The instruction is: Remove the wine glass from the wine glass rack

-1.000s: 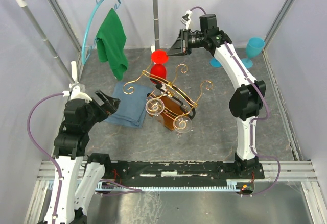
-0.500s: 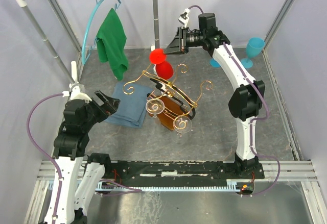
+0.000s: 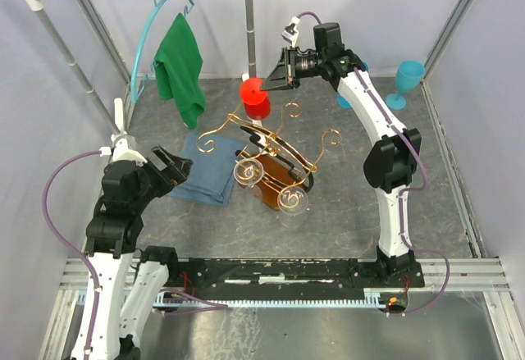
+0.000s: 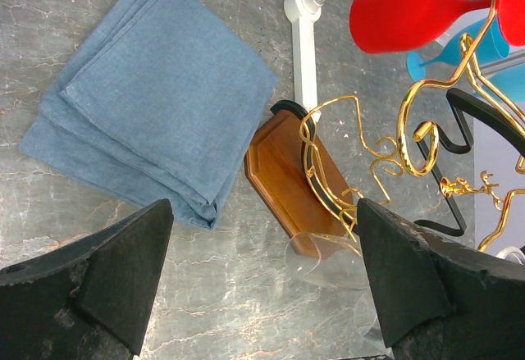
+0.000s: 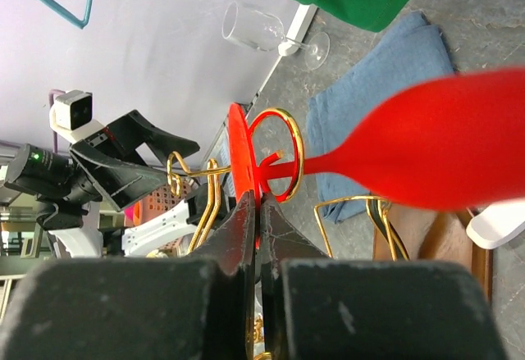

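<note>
Gripping the thin red foot (image 5: 236,143) of the wine glass (image 5: 426,147) edge-on, the right pincer (image 5: 257,206) is closed to a narrow slit with the disc nipped between its fingertips.

From that grip the stem (image 5: 316,163) runs crosswise to the fingers. The bowl lies out to one side of them, so the long axis of the glass sits square to the pincer's reach. In the overhead view the glass is foot uppermost with the bowl below it. It is held over the far end of the wine glass rack (image 3: 275,151).

Just beyond the fingertips a gold scroll loop (image 5: 297,151) curls about the stem. Whether the stem is inside the loop or only crosses in front of it cannot be told from the wrist view. The coming move is judged to turn on this: if the glass is lifted away before the stem is clear of the loop, the bowl or foot may snag on the wire.

Two clear glasses (image 3: 247,171) hang at the near end of the rack.

The left pincer (image 4: 258,290) is wide open and holds nothing. It hangs above the desk (image 3: 344,204) near a folded blue cloth (image 4: 156,97), well apart from the red glass. The right arm is plainly the nearer.
</note>
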Tool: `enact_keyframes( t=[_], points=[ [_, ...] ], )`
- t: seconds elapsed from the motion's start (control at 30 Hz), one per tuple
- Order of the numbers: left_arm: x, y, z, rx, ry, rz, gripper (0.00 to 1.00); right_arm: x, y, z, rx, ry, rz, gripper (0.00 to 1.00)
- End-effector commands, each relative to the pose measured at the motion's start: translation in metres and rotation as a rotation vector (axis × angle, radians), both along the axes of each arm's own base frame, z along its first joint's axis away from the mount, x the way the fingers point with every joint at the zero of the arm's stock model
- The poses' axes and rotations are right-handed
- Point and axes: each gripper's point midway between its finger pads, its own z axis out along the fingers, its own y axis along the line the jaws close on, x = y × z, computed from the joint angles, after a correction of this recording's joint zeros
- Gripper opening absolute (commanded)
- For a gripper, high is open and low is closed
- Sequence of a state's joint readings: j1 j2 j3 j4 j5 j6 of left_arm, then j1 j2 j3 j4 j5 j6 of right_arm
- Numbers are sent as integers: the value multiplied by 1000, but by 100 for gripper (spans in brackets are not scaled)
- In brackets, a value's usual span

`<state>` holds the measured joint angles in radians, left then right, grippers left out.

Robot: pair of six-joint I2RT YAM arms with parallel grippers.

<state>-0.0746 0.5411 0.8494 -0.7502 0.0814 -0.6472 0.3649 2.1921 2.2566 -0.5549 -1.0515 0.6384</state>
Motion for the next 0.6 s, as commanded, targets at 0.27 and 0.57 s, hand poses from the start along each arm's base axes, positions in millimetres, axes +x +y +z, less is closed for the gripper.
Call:
enact_keyframes(
  t=[0.27,0.57],
  points=[
    [-2,5,9,38,-30,8,99,22,-20,36,44,-60,-111,1],
    [0,2,8,21,-37,0,99,37,-22,49,145,-28,-127,1]
  ],
)
